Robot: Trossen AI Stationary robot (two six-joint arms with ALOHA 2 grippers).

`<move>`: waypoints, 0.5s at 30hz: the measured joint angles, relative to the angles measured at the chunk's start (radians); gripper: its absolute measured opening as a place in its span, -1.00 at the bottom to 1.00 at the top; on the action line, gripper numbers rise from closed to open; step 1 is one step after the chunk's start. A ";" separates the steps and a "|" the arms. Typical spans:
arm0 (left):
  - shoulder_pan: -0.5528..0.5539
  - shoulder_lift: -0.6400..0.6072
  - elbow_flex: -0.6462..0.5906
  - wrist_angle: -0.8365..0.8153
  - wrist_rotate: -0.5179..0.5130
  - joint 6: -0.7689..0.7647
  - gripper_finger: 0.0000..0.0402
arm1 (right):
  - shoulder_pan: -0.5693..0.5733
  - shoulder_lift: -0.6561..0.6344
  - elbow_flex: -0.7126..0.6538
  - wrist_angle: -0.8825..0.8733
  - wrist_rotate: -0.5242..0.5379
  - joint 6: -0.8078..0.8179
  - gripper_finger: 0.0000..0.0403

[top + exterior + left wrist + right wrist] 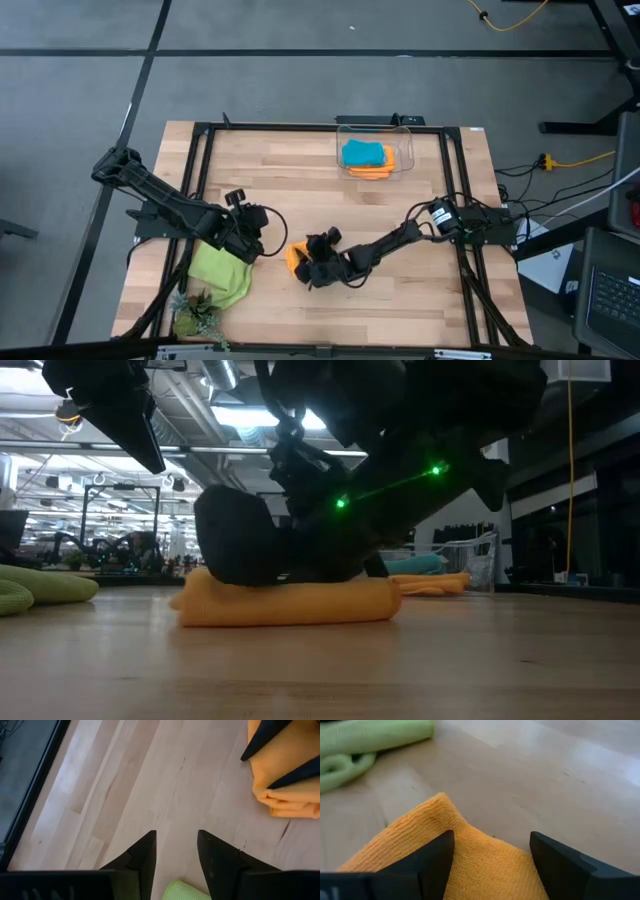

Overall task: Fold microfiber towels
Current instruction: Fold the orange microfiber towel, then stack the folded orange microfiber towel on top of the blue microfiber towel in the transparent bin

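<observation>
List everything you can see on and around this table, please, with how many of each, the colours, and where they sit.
orange towel: one, orange, folded, table middle near the front, under the right claw
lime green towel: one, lime green, rumpled, front left of the table, beside the left claw
clear bin: one, see-through, back of the table
turquoise towel: one, turquoise blue, folded, in the bin on top of an orange one
second orange towel: one, orange, in the bin under the turquoise one
small plant: one, green, front left corner
table: one, light wood, black frame
left claw: one, dark, open, empty, above bare wood
right claw: one, dark, open wide, over the orange towel
</observation>
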 joint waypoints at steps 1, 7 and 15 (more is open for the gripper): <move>0.000 0.000 0.000 0.000 0.000 0.000 -0.33 | 0.000 -0.012 -0.003 -0.010 0.000 -0.022 0.31; 0.000 0.000 0.000 0.000 0.000 0.001 -0.33 | 0.000 -0.175 -0.002 -0.057 -0.124 -0.263 0.31; 0.000 0.001 -0.001 0.010 -0.002 0.000 -0.33 | 0.030 -0.332 0.000 -0.282 -0.537 -0.514 0.31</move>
